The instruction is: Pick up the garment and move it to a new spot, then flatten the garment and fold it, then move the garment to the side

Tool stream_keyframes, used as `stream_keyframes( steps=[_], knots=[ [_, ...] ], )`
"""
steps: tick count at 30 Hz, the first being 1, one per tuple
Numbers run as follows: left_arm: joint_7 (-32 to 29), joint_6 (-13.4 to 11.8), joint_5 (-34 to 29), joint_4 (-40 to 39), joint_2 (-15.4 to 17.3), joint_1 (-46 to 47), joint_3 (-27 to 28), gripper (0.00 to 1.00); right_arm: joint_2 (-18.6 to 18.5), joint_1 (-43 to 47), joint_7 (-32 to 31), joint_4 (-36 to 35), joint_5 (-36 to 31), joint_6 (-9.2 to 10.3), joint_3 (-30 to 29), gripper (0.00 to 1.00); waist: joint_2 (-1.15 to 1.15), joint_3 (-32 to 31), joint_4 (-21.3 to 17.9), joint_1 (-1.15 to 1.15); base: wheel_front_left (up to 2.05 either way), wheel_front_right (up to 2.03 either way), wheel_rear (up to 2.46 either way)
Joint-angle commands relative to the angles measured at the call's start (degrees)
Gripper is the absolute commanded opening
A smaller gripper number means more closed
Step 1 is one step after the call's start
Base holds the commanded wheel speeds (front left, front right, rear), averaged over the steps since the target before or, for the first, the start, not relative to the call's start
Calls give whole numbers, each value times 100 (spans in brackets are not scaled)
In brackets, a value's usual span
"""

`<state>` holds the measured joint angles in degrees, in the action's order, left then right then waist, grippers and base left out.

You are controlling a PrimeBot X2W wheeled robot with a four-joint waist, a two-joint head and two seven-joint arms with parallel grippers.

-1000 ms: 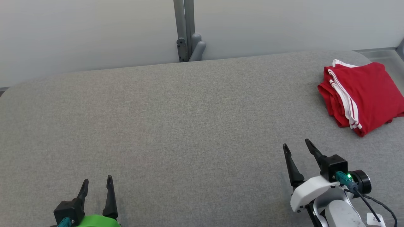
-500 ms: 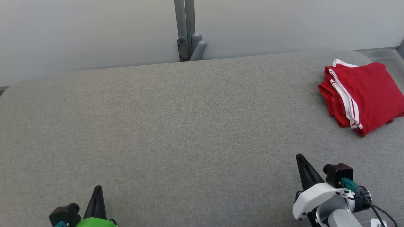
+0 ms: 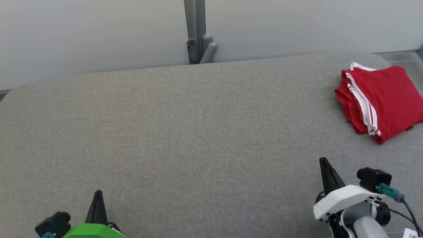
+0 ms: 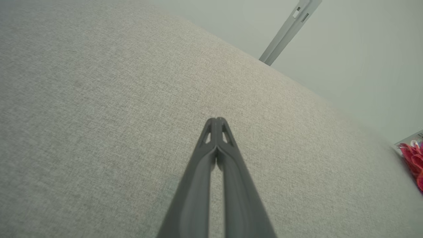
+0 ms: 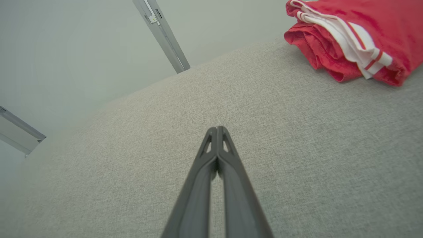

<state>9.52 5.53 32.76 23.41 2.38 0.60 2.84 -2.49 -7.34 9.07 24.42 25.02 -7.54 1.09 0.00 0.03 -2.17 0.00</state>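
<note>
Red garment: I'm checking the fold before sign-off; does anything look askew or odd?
Nothing stands out. The red garment lies folded at the right end of the table, angled to the edge, layers slightly uneven. The left gripper and right gripper are shut, clear of it.

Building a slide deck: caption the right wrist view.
Shut right tool points across the grey surface; the folded red garment lies apart at upper right.

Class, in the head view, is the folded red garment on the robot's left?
No, the red garment lies at the right edge of the grey surface.
</note>
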Motion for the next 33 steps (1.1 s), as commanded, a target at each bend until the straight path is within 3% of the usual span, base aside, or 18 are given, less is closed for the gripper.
stream_keyframes(
  steps=[1, 33],
  knots=[
    [-25, 26, 164, -118, 29, 153, 25, 0, -21, -62, -40, -126, 189, 2, -34, 0, 0, 0, 1, 0, 0, 0, 0],
    [-669, 110, 2667, -505, 46, 339, 135, 0, -35, 43, -729, -556, 3003, 4, -390, 0, 0, 5, 70, 0, 0, 0, 0]
  ],
)
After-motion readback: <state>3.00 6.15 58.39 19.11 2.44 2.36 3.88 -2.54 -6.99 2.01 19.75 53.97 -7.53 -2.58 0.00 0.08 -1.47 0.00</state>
